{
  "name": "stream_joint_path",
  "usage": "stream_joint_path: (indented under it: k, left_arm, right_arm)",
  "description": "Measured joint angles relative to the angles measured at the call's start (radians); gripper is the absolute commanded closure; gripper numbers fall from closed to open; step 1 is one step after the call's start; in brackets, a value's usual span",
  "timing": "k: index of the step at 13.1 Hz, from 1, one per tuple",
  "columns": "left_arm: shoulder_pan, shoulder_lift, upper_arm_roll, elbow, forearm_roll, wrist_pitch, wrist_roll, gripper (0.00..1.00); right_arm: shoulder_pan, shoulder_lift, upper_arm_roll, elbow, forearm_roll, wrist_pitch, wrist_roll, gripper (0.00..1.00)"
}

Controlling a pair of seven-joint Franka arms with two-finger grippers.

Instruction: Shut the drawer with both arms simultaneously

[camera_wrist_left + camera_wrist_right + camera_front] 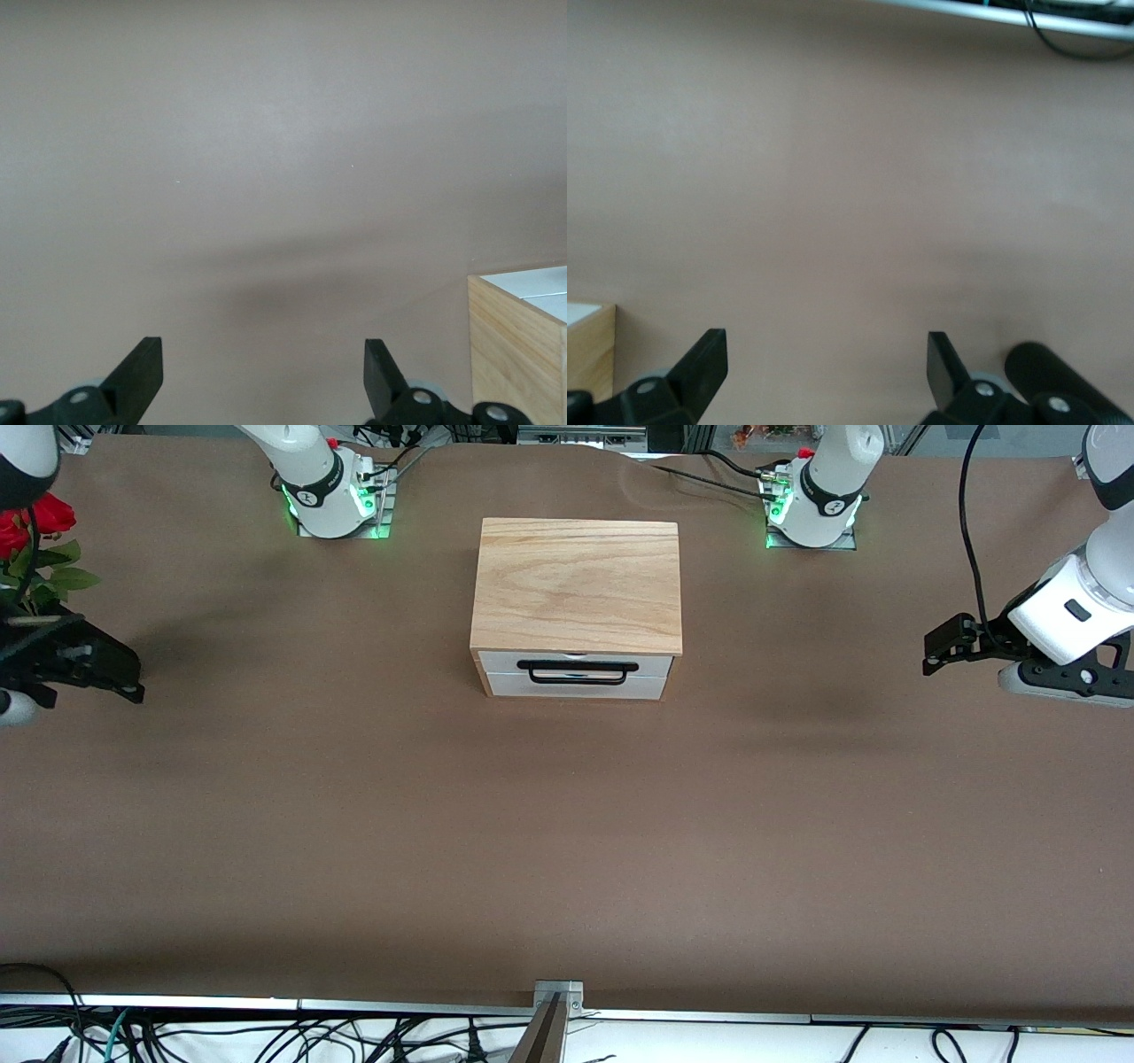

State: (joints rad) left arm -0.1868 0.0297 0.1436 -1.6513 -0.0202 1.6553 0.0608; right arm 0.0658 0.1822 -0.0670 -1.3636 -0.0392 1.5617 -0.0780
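Front view: the drawer [576,675] sits pushed flush into the wooden box [577,584] midway between the two arm bases on the brown surface [567,824]. The left gripper [941,646] hangs over the surface's left-arm end, the right gripper [89,669] over the right-arm end, beside red flowers [27,527]. Both wrist views show each pair of jaws spread apart, holding nothing.

Red artificial roses [31,536] with green leaves near the brown table cover's [567,824] edge at the right arm's end; tangled black cables [266,1036] below that cover's camera-side edge.
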Motion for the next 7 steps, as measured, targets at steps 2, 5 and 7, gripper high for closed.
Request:
stream_joint_path:
  k: [2,5,7]
  left_arm:
    - [0.000,-0.015,0.000,-0.003,0.000,-0.008,-0.015,0.00]
    - [0.000,-0.025,0.000,-0.008,0.001,-0.006,-0.033,0.00]
    - [0.000,-0.025,-0.001,-0.013,0.015,0.007,-0.037,0.00]
  right_arm:
    - [-0.034,-0.039,0.006,-0.072,0.000,0.013,0.000,0.00]
    - [-0.043,-0.046,0.010,-0.103,0.000,0.021,0.002,0.00]
    - [-0.043,-0.046,0.017,-0.106,0.000,0.021,0.003,0.00]
